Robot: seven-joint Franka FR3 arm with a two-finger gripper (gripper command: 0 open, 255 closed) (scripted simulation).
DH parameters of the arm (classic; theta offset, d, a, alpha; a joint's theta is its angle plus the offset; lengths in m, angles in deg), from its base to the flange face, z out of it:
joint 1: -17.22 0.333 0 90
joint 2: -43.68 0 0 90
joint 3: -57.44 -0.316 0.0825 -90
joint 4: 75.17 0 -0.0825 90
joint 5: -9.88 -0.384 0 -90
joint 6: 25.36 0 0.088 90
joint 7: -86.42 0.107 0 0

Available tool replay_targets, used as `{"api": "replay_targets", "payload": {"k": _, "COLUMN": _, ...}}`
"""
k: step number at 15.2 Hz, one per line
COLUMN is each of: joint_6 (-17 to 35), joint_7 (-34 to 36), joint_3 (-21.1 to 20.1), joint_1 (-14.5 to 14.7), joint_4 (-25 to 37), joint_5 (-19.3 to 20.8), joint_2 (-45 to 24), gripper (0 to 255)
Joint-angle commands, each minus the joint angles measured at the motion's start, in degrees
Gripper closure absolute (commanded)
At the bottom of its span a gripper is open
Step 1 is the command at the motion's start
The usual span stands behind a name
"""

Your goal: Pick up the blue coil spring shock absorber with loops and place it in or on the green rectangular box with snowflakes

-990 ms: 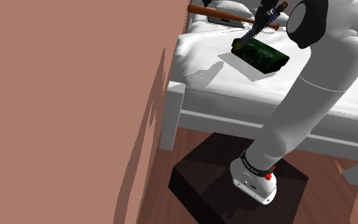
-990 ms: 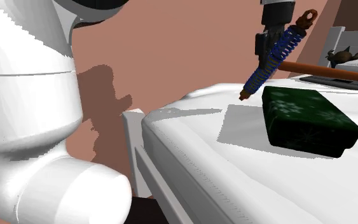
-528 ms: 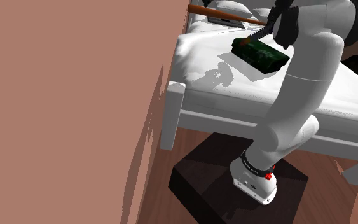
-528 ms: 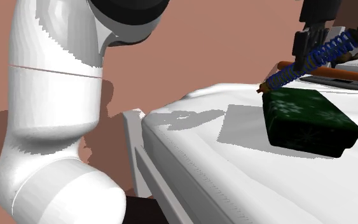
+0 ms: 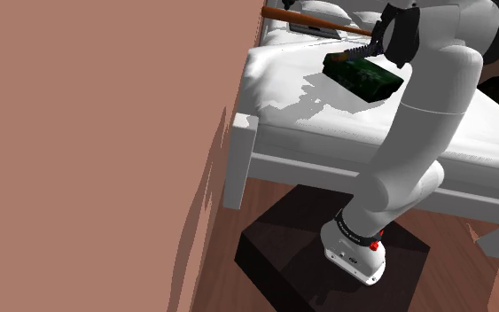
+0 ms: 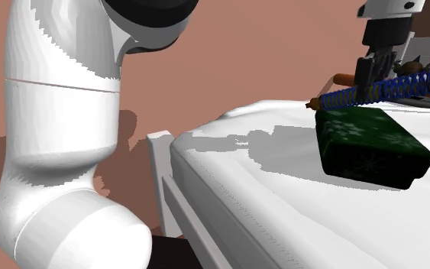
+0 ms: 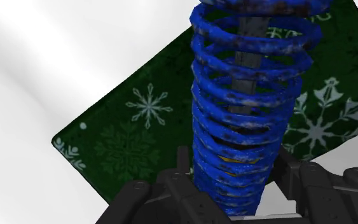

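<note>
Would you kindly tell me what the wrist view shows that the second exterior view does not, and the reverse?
Wrist view: the dark rod running inside the blue spring's coils, seen from close up.
Second exterior view: the white arm, the brown wall, the white bed, and the spring lying nearly level.
Both: the gripper shut on the spring, over the green snowflake box.

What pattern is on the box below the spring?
Dark green box with pale snowflakes; clearest in wrist view.
</note>
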Motion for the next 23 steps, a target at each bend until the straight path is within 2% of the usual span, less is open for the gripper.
{"api": "replay_targets", "payload": {"k": 1, "joint_6": 2.03, "joint_7": 0.08, "joint_3": 0.03, "joint_1": 0.71, "joint_4": -2.53, "joint_5": 0.5, "joint_2": 0.71, "gripper": 255}}
{"api": "replay_targets", "payload": {"k": 5, "joint_6": 5.89, "joint_7": 0.18, "joint_3": -0.01, "joint_1": 1.76, "joint_4": -7.13, "joint_5": 1.14, "joint_2": 1.64, "gripper": 255}}
{"api": "replay_targets", "payload": {"k": 13, "joint_6": 5.89, "joint_7": 0.18, "joint_3": -0.01, "joint_1": 1.76, "joint_4": -7.13, "joint_5": 1.14, "joint_2": 1.65, "gripper": 255}}
{"api": "replay_targets", "payload": {"k": 14, "joint_6": 5.9, "joint_7": 0.18, "joint_3": -0.01, "joint_1": 1.76, "joint_4": -7.14, "joint_5": 1.14, "joint_2": 1.64, "gripper": 0}}
{"api": "replay_targets", "payload": {"k": 19, "joint_6": 5.89, "joint_7": 0.18, "joint_3": -0.01, "joint_1": 1.76, "joint_4": -7.13, "joint_5": 1.14, "joint_2": 1.65, "gripper": 0}}
{"api": "replay_targets", "payload": {"k": 23, "joint_6": -2.12, "joint_7": 0.04, "joint_3": 0.16, "joint_1": -0.27, "joint_4": 2.05, "joint_5": 0.08, "joint_2": 0.2, "gripper": 0}}
